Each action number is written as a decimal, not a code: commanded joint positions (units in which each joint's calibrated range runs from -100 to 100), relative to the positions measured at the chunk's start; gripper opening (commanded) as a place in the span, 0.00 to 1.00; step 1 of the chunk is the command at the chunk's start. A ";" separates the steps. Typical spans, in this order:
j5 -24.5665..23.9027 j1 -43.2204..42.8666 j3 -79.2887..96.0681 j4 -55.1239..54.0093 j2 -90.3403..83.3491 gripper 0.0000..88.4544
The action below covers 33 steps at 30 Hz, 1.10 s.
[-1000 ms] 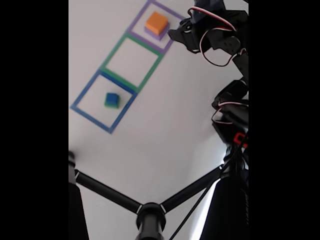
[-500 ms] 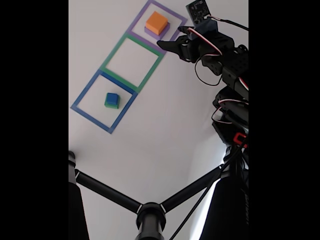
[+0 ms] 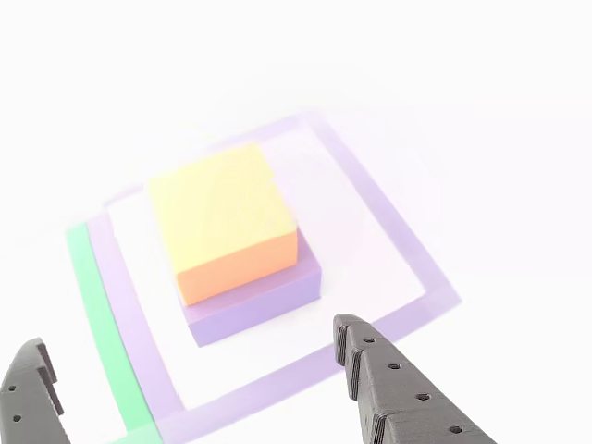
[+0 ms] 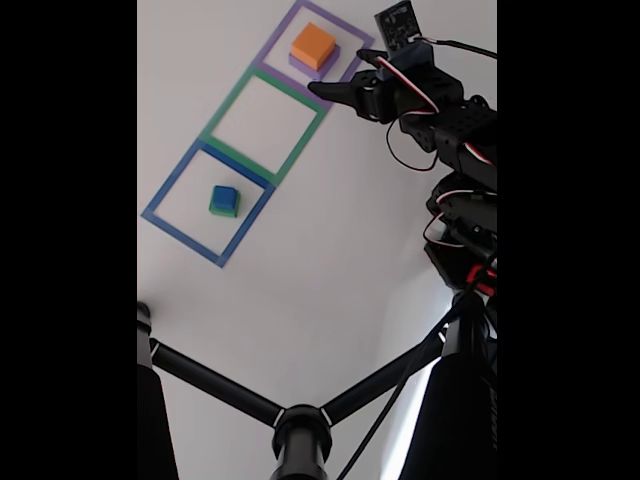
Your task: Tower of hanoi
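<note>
While my gripper [image 3: 190, 361] hangs wide open and empty just short of the purple outline [image 3: 388, 222], the orange block [image 3: 222, 222] sits atop the purple slab [image 3: 254, 301].

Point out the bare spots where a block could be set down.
The green square outline is bare inside. The blue outline has room around the blue cube. The purple outline is crowded: orange block on purple slab, with the open hand beside it.
</note>
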 commanded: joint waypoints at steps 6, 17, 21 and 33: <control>0.00 1.63 -2.57 -9.71 7.60 0.45; 0.00 1.44 -8.30 -17.08 18.25 0.45; 0.00 1.34 -9.21 -19.83 21.00 0.45; 0.00 1.44 -12.39 -24.45 27.78 0.45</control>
